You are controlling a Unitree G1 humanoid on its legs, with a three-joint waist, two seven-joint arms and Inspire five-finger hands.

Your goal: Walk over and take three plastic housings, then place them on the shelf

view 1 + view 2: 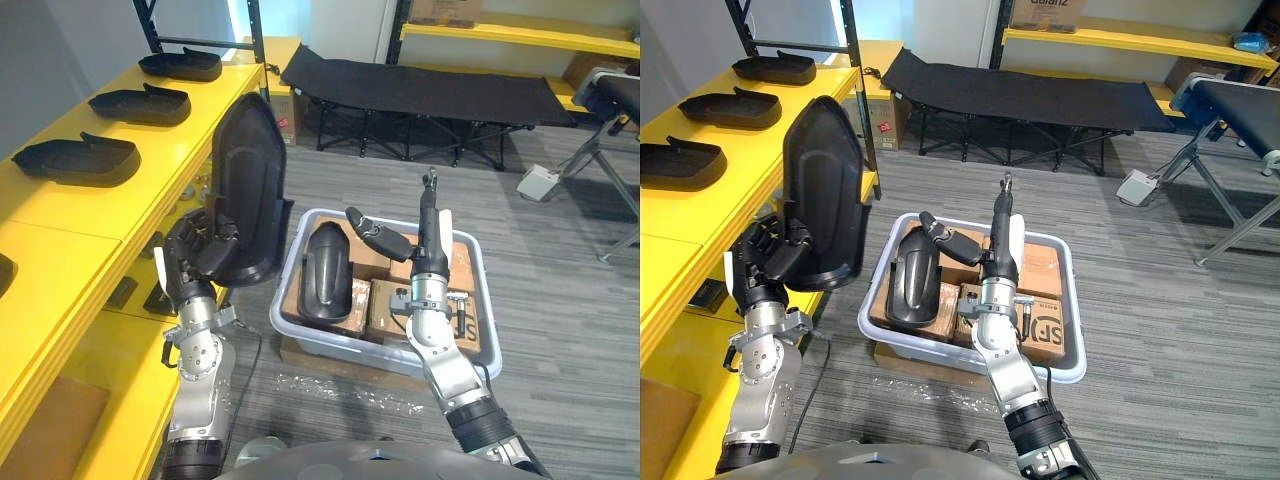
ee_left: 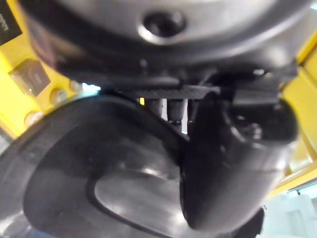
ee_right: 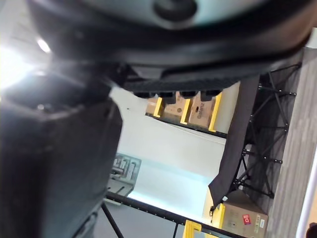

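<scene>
The held housing (image 1: 250, 185) in my left hand (image 1: 205, 245) is smooth black plastic with a soft gloss that catches light along its edges. The binned housing (image 1: 328, 275) has the same sheen. The bin (image 1: 330, 340) is pale, smooth plastic, and the boxes (image 1: 385, 305) in it are matt brown cardboard. The shelf (image 1: 120, 215) looks smooth and yellow-painted, and the shelf housings (image 1: 75, 158) look duller black. The floor (image 1: 570, 300) is rough grey carpet. The cot (image 1: 420, 88) is matt black cloth.
</scene>
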